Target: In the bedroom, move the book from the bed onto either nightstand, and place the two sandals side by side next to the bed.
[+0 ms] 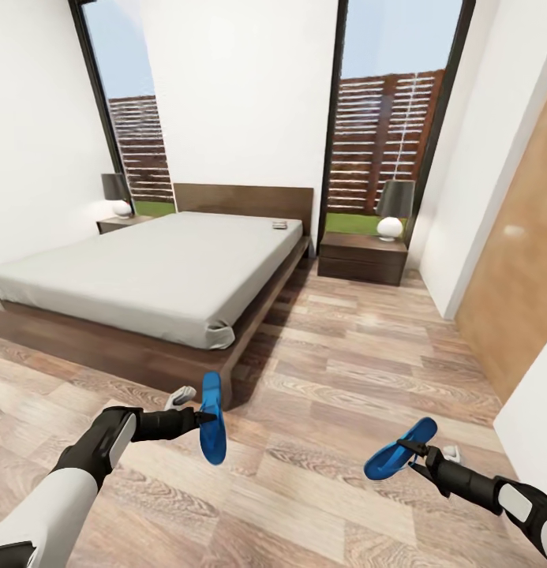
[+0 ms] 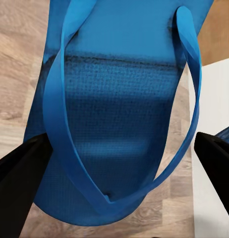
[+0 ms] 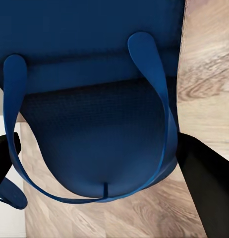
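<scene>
Gripping one sandal (image 1: 212, 418) each (image 1: 399, 460), both grippers (image 1: 200, 416) (image 1: 421, 453) face the bed (image 1: 147, 272); wrist views add strap detail.

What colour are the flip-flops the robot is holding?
Bright blue sandals, straps too; the left wrist view shows it best.

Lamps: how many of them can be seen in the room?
2. One lamp stands on the nightstand at the far left side of the bed; the other lamp stands on the nightstand at its right side, before the window.
</scene>
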{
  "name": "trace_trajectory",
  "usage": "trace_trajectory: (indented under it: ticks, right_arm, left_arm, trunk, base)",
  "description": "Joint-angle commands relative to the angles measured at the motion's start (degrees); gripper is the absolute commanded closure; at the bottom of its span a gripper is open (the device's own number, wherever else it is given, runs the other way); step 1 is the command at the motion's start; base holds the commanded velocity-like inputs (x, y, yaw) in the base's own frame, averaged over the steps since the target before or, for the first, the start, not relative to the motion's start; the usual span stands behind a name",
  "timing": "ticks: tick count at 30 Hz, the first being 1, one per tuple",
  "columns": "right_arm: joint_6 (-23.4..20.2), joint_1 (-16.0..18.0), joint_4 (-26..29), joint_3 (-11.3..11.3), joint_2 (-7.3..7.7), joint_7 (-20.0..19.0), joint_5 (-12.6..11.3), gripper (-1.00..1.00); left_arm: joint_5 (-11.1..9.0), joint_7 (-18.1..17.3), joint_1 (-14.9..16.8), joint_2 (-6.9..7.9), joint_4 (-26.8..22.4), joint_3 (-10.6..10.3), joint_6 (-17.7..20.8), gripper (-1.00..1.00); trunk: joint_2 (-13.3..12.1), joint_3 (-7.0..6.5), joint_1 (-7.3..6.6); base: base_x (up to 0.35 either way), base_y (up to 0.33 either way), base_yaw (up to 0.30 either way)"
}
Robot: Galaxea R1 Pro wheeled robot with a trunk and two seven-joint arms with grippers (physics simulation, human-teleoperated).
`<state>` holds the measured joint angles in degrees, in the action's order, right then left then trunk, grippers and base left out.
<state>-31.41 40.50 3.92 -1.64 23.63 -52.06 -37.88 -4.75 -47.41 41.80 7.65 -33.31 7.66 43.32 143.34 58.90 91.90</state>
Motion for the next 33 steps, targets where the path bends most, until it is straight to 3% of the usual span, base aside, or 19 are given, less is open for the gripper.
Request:
trace_trajectory:
  ticks: [1,33]
  right_arm:
    - [-0.51,0.02,0.03,-0.28,0.01,-0.06,-0.18,1.00]
    - [-0.59,0.02,0.04,-0.26,0.01,0.00,-0.17,1.00]
  left_arm:
    - [-0.35,0.04,0.03,-0.01,0.00,0.08,0.45,1.00]
    - [-0.35,0.04,0.03,0.02,0.00,0.08,0.45,1.00]
  trunk:
    - [0.02,0.09,0.00]
    - [0.02,1.05,0.00]
  base:
    - [0.172,-0.093,0.107]
    - [0.126,-0.140,0.085]
